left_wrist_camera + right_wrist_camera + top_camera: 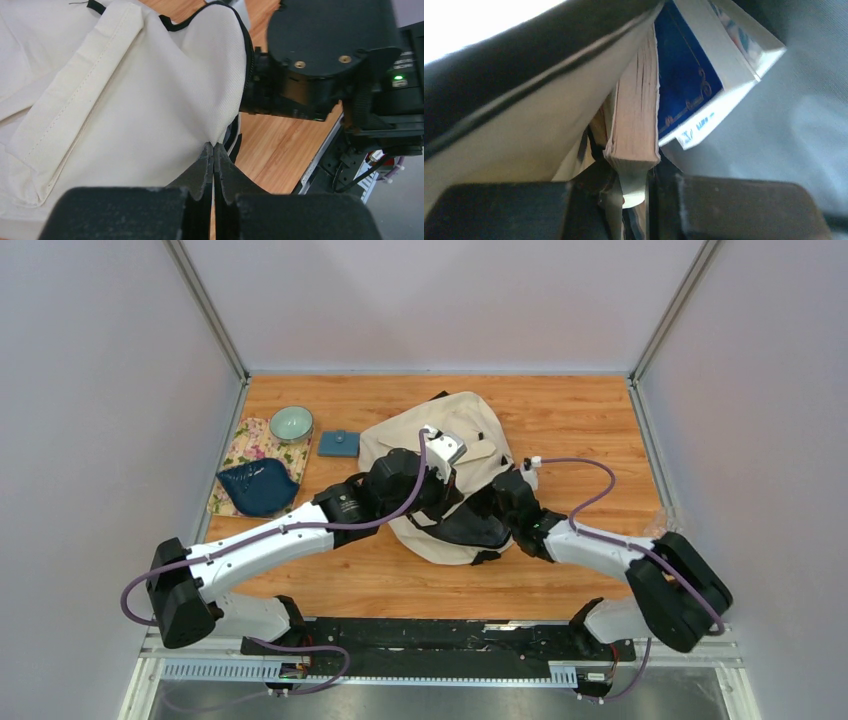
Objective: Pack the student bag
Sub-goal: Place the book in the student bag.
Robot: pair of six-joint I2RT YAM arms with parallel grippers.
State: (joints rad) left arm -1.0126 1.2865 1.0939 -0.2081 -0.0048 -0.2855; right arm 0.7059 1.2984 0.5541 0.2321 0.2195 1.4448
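Left claw [214,150] pinches the student bag [150,100] by its opening's edge; right claw [636,195] clamps one book [634,115] of two in cramped room inside.

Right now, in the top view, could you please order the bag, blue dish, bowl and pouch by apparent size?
1. bag, by far the largest
2. dish
3. bowl
4. pouch
The bowl and pouch look nearly alike; the bowl seems only slightly bigger.
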